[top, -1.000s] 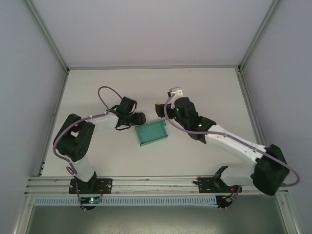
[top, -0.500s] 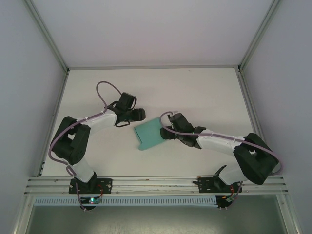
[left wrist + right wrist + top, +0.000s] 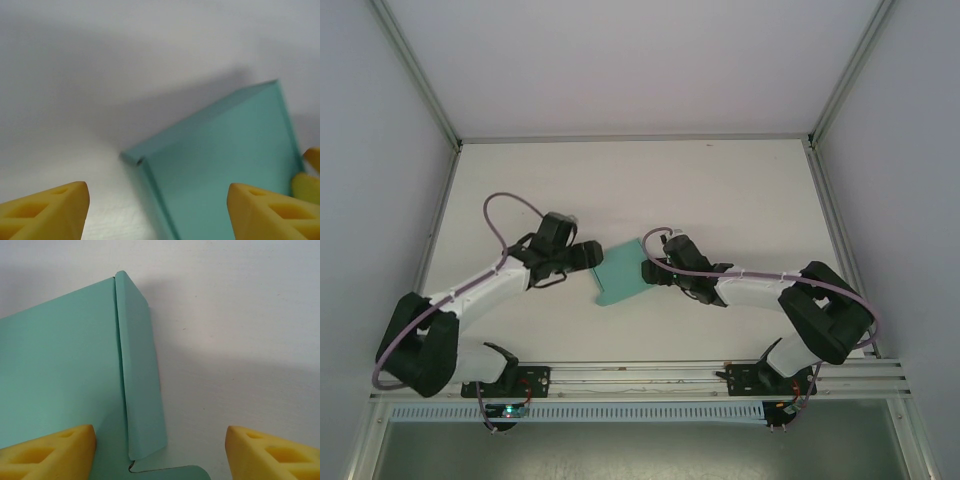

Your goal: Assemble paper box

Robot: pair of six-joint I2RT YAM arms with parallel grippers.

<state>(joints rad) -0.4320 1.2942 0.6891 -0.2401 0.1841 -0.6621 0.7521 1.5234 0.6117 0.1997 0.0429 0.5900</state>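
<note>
Plainly matte and smooth, the paper box (image 3: pixel 620 272) is thin teal card with crisp creases and a round-cornered side flap. It lies on the white table (image 3: pixel 740 190), between the left gripper (image 3: pixel 590 255) and the right gripper (image 3: pixel 649 269). Both have their yellow wedge-shaped fingers (image 3: pixel 50 450) spread and clamp nothing.

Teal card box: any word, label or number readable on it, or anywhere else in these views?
None readable. The teal-green thin card paper box is plain on every face shown; the white table and the yellow fingertips of the left gripper and right gripper carry no marks.
</note>
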